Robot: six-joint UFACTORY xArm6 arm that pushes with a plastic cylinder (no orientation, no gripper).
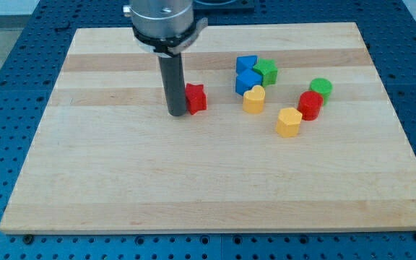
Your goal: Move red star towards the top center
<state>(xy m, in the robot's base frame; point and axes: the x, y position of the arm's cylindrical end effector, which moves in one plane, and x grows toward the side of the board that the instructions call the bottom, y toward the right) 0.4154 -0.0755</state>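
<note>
Right now my tip (177, 113) is sitting hard against the view's left side of the one red star (196, 98), probably touching it, left of the board's (121, 180) middle. Gripping nothing, my rod is just standing there, while seven more blocks are clustering right: two blue (248, 74), one green star (266, 71), one green cylinder (321, 88), two yellow (254, 100), one red cylinder (310, 105).

Wooden board (215, 188) on blue pegboard (6, 108)

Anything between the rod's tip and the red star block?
Nothing: in the camera view my tip sits right against the red star block, on its left.
</note>
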